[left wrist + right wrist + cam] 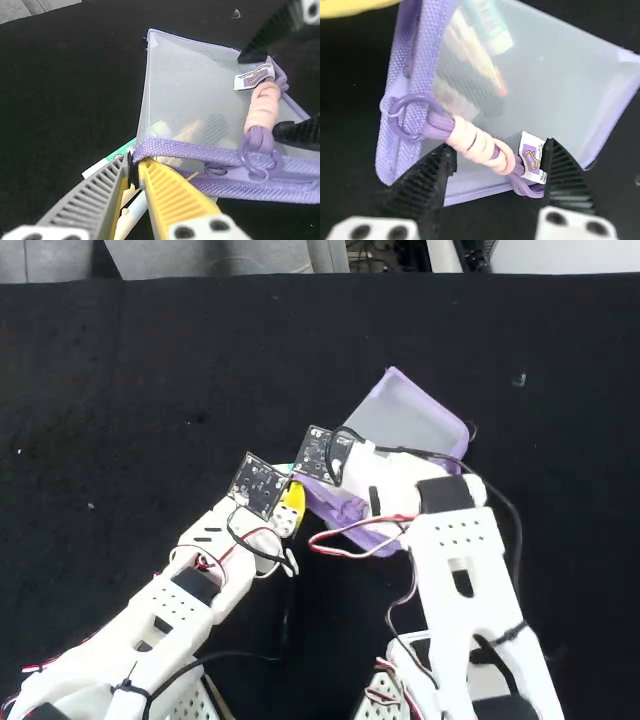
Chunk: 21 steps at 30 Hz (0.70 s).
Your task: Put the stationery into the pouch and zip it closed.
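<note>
Purple mesh pouch (410, 420) on the desk (150, 370), soft, light, likely floppy; left gripper (134, 167) jaws clenched on its zip corner; right gripper (497, 150) jaws released astride the cord pull (475, 145), probably the best hold.

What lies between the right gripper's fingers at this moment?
In the right wrist view, a purple pull cord wrapped in pink cord or band and a small label tag lie between the open fingers of the right gripper, against the pouch.

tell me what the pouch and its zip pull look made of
Pouch: translucent plastic sheet, likely mesh-reinforced vinyl, going by its fine grid lines and see-through look; purple woven fabric trim along the zip. Zip pull: purple cord with a soft pink cord or band wound round it.
</note>
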Tool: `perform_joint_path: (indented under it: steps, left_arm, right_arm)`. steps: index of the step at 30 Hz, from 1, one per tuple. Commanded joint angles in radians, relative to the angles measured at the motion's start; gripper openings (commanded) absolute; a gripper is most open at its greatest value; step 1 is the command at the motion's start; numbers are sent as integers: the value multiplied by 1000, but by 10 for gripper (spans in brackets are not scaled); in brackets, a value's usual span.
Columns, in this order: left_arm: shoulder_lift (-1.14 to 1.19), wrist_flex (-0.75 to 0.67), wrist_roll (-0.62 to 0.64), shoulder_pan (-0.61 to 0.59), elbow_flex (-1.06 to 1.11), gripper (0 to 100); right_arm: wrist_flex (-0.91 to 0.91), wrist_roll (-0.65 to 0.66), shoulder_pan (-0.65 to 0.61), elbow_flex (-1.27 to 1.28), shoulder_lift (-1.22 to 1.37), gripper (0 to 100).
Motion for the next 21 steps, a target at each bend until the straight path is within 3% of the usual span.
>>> perform_joint_path:
  steps: [1,7,14,21]
  left_arm:
    - [-2,-9,8,-10,-25,29]
    - [-2,-11,6,-10,-25,29]
    - [-2,-12,3,-10,-25,29]
    - [-2,-12,3,-12,-25,29]
  right_arm:
    - [-18,9,-14,-94,54,221]
    - [-17,9,-38,-114,62,15]
    - [124,55,-87,-160,33,17]
    - [256,54,-55,-242,-15,11]
